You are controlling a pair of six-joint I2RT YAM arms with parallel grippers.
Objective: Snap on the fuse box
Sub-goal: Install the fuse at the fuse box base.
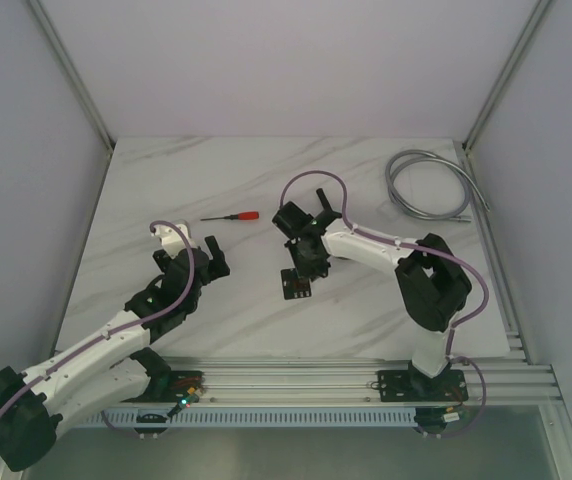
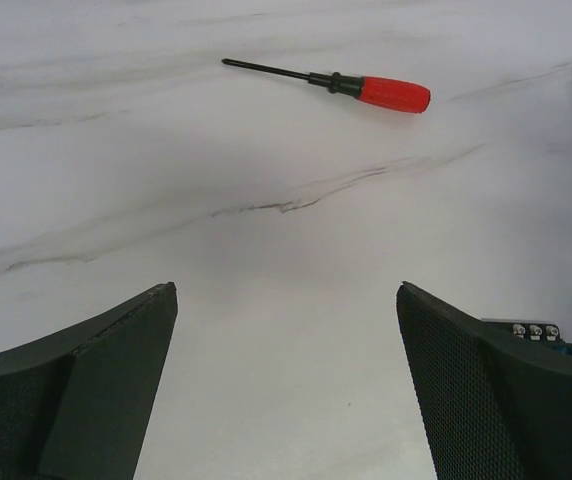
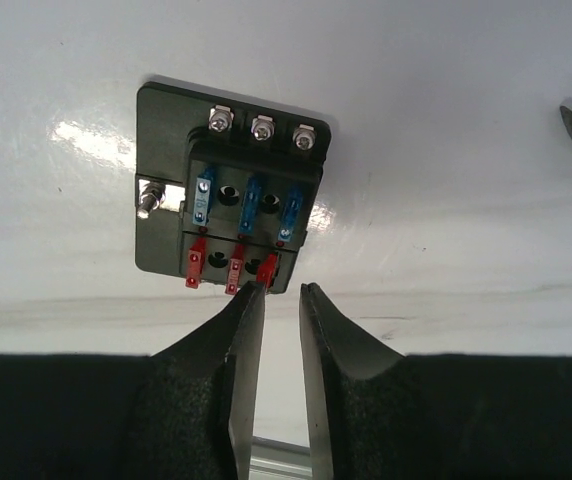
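The fuse box (image 1: 296,285) lies flat on the marble table, a small black square block. In the right wrist view the fuse box (image 3: 231,200) shows its top uncovered, with three blue and three red fuses and three screws along its far edge. My right gripper (image 3: 281,288) hovers just above its near right corner, jaws a narrow gap apart with nothing between them; the left fingertip (image 3: 251,300) overlaps the rightmost red fuse. From above, the right gripper (image 1: 306,262) points down over the box. My left gripper (image 1: 211,258) is wide open and empty (image 2: 286,290), left of the box.
A red-handled screwdriver (image 1: 234,216) lies on the table beyond the left gripper, also plain in the left wrist view (image 2: 366,88). A coiled grey cable (image 1: 426,185) sits at the back right. Metal frame rails border the table's sides and near edge.
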